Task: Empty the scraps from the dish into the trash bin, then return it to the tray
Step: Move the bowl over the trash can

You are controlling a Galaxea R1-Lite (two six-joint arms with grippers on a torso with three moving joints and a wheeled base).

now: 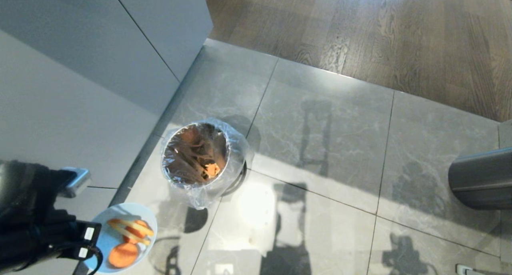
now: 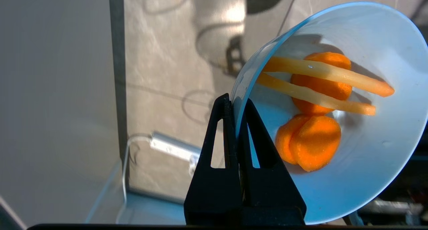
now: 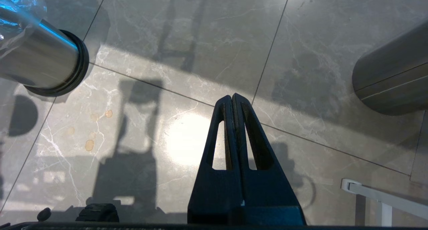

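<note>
The left end effector point(image 2: 235, 106) is seen clamped narrowly on the rim of the dish point(image 2: 361, 163), one finger inside the wall and one outside, at the near left of the scene. The dish point(image 1: 105, 237) is carried above the tiled floor point(image 1: 320, 147), and the scraps point(image 2: 321, 103), orange slices and pale yellow sticks, lie heaped in its bowl. The trash bin point(image 1: 236, 155), lined with crinkled clear plastic, stands farther off and to the right, well apart from the dish, with some orange pieces already visible inside.

The step in hand is judged to be the carry to the bin. It would be done well if the dish were kept close to level until its far edge is over the liner, then tipped away from the clamped rim so that the pieces slide off the free side. A thin rim grip can be expected to let the glossy dish swivel, so a slow tilt is advised.

The right end effector point(image 3: 233, 99) is shown pressed shut and empty, idle above the floor. A larger dark grey bin point(image 1: 480, 179) stands at the far right. A white cabinet wall point(image 1: 80, 67) rises close on the left beside the carrying arm. The tray is not in view.
</note>
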